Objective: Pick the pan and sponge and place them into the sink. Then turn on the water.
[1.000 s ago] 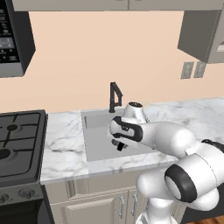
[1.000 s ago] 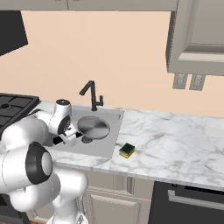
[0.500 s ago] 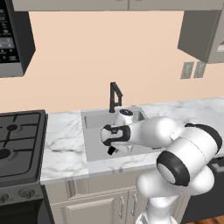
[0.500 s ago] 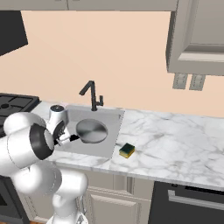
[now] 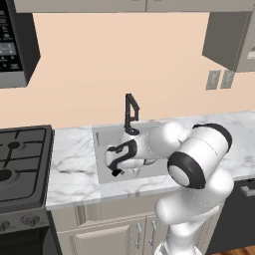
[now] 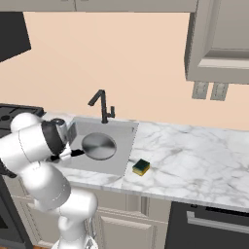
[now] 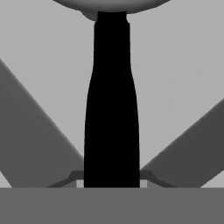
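The step in hand is placing the pan (image 6: 98, 146) into the sink (image 6: 127, 130). The tool (image 7: 112, 181) is closed on the pan's straight black handle (image 7: 112, 109), with one finger on either side of it. Ahead of the tool, the grey pan body sits inside the basin, beyond the handle's far end. Whether the pan rests on the basin floor or hangs just above it cannot be told.

The next move, by judgement, calls for opening the tool to free the handle, then lifting clear of the basin walls and turning toward the sponge (image 6: 141, 167). The sponge lies on the desk (image 6: 194, 160), just outside the sink, on the far side of the pan from the tool.

The arm folds low across the front of the sink, with the hand dipped into the basin and pointing along the handle. The black faucet (image 6: 100, 104) stands behind the basin; no water is visible.
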Controlling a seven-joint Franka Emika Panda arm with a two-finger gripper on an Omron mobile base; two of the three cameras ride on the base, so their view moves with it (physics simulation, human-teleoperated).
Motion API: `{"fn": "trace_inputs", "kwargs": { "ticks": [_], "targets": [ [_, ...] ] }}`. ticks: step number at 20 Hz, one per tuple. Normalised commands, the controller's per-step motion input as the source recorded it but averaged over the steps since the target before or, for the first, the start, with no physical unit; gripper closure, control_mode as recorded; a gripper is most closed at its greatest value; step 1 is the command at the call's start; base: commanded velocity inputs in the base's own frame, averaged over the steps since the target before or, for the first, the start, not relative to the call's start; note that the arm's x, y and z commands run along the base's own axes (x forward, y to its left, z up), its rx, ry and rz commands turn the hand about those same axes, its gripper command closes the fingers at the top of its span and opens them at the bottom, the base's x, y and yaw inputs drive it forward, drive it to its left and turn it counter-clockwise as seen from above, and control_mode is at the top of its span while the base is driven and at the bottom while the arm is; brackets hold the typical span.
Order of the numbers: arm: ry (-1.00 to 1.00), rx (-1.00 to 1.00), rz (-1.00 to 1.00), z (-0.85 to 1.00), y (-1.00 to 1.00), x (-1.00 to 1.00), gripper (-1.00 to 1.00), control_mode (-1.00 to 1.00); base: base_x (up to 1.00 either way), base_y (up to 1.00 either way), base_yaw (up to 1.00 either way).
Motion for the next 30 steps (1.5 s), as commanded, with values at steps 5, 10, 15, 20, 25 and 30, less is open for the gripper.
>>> {"fn": "trace_inputs", "kwargs": {
  "ticks": [5,10,15,20,25,30],
  "targets": [
    [0.02,0.0,-0.07,-0.14,0.2,0.31,1.0,-1.0,0.0,0.0,0.0],
    [0.02,-0.01,-0.05,-0.22,0.09,0.29,1.0,-1.0,0.0,0.0,0.0],
    [0.02,0.0,-0.04,-0.27,0.02,0.25,1.0,-1.0,0.0,0.0,0.0],
    [0.03,0.0,-0.03,-0.28,0.01,0.23,1.0,-1.0,0.0,0.0,0.0],
    [-0.01,0.05,-0.01,-0.3,0.01,0.08,1.0,-1.0,0.0,0.0,0.0],
    [-0.1,0.12,0.0,-0.37,0.0,0.0,1.0,-1.0,0.0,0.0,0.0]
  ]
}}
